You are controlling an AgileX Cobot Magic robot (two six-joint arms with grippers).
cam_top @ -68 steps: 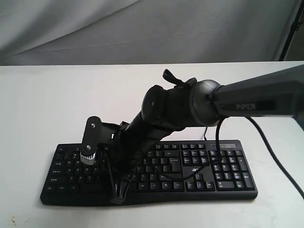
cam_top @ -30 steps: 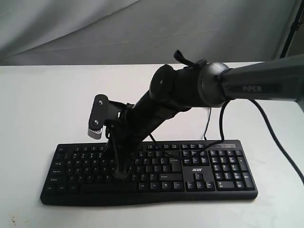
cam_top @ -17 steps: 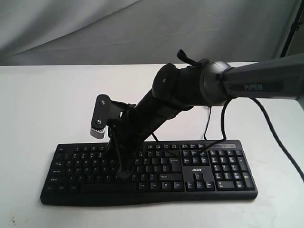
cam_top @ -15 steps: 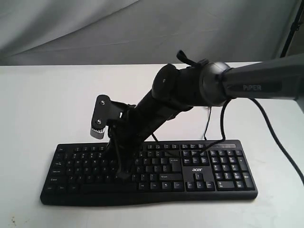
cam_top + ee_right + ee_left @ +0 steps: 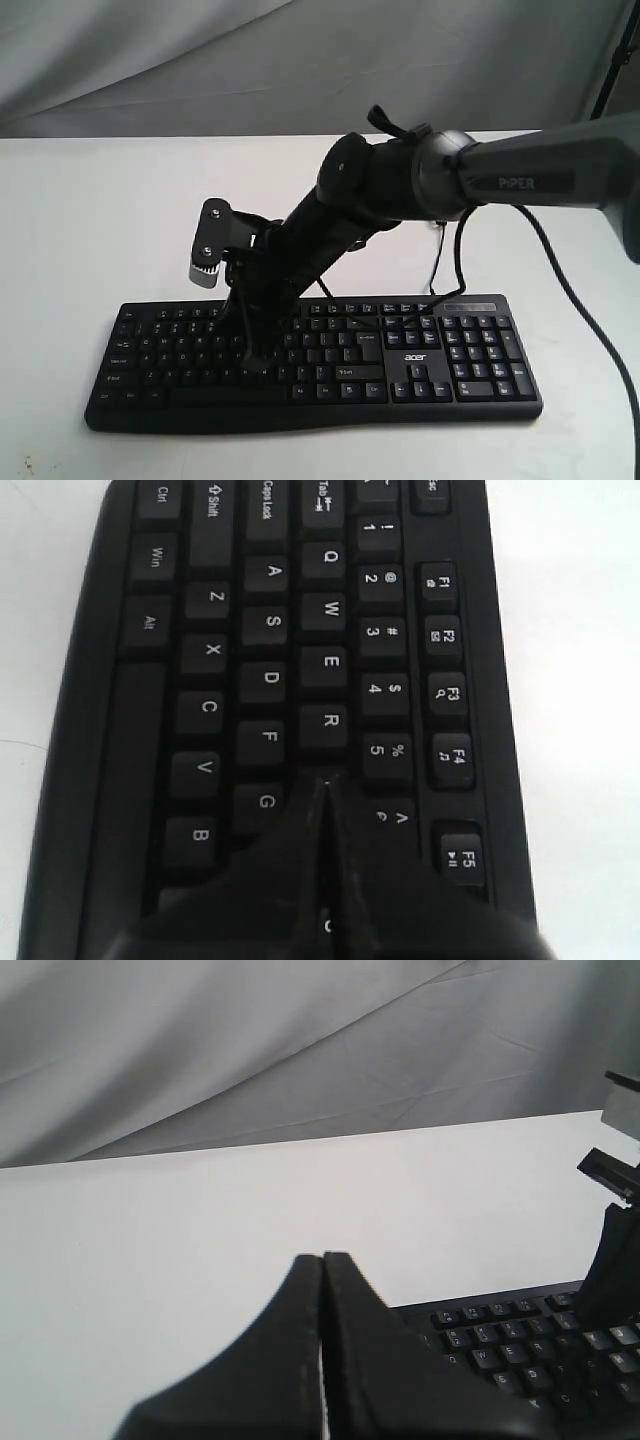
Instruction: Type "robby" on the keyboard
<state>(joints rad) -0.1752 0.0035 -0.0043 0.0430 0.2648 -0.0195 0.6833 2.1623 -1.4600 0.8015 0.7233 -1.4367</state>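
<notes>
The black keyboard [image 5: 440,360] with a white acer logo lies along the table's front edge. My right gripper [image 5: 251,360] reaches across from the right and points down at the left-middle letter keys, shut with nothing in it. In the right wrist view its tip [image 5: 322,782] sits just past the R key [image 5: 331,720], between the G key [image 5: 265,802] and the 5 key [image 5: 377,750]. I cannot tell whether it touches a key. My left gripper [image 5: 322,1257] is shut and empty, off the keyboard's [image 5: 520,1330] left end; the exterior view does not show it.
The white table [image 5: 100,220] stretches behind and to the left of the keyboard. A grey cloth backdrop [image 5: 200,60] hangs behind it. A thin black cable [image 5: 440,265] runs back from the keyboard under the right arm [image 5: 540,180].
My right gripper has lifted from the keyboard's front rows and moved back toward the upper letter rows. In the last half second its tip has crept a little further back.
</notes>
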